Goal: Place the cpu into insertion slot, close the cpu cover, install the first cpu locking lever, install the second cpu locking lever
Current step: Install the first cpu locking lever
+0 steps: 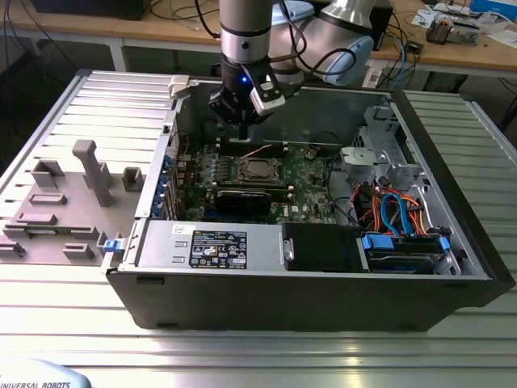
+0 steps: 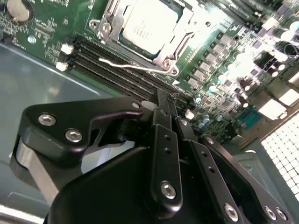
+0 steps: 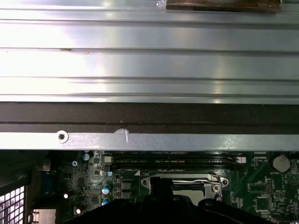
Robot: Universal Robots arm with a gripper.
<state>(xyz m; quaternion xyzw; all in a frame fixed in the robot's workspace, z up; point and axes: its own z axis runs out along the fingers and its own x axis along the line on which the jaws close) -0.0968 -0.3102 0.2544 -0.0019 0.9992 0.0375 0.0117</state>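
The cpu (image 2: 149, 23) lies with its silvery top up in the insertion slot (image 1: 257, 170) on the green board. The silver cpu cover (image 2: 111, 21) frames it and looks folded down around it. One thin wire locking lever (image 2: 135, 66) stands free over the memory slots (image 2: 103, 58), unlatched. My gripper (image 2: 166, 99) hovers above the board just beyond the socket's far side, fingers pressed together with nothing between them. In the exterior view the gripper (image 1: 243, 129) hangs a little above the socket. The first wrist view shows the cover's frame (image 3: 180, 179) past the dark fingertips (image 3: 159, 183).
The open computer case (image 1: 452, 242) walls in the board on all sides. A black graphics card (image 1: 242, 198) sits in front of the socket, with the power supply (image 1: 210, 242) nearer still. Coloured cables (image 1: 396, 210) fill the exterior view's right. Grey fixtures (image 1: 89, 170) stand outside on the left.
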